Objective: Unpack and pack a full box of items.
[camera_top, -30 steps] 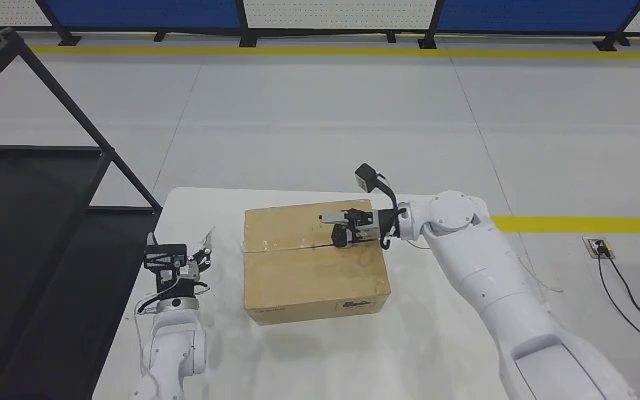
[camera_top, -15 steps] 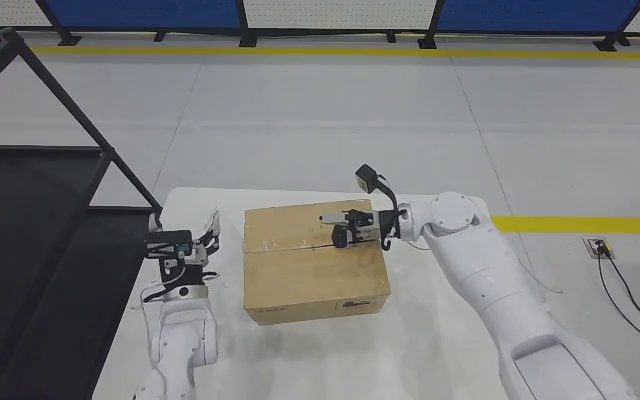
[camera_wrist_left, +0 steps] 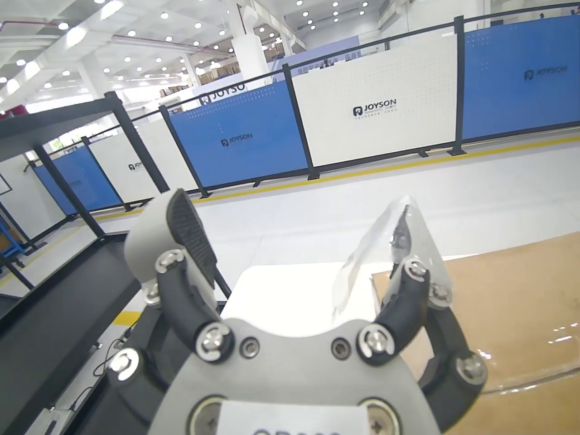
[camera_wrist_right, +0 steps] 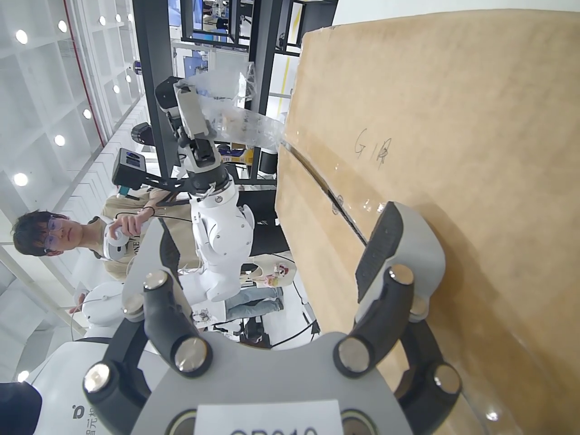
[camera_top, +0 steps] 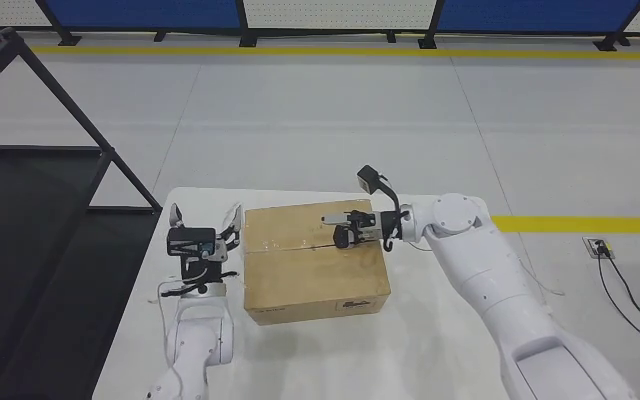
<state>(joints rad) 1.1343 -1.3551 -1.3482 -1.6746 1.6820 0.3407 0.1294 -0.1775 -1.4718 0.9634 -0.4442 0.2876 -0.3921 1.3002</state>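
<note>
Your left tool is spread wide with nothing between its fingers, held above the surface just off the end of the box on its own side. A strip of clear tape clings around the finger nearer the box, while the other finger is bare. In the right wrist view that tape runs from the taped finger across to the box's edge, where the seam begins.

Your right tool is spread as well and grips nothing. It sits low over the top of the box, near the middle, with one finger just beside the seam; whether it touches the cardboard, you cannot tell.

The box stands on the white surface with both top flaps down, meeting along the seam. A black rack stands beside the surface on the left arm's side
</note>
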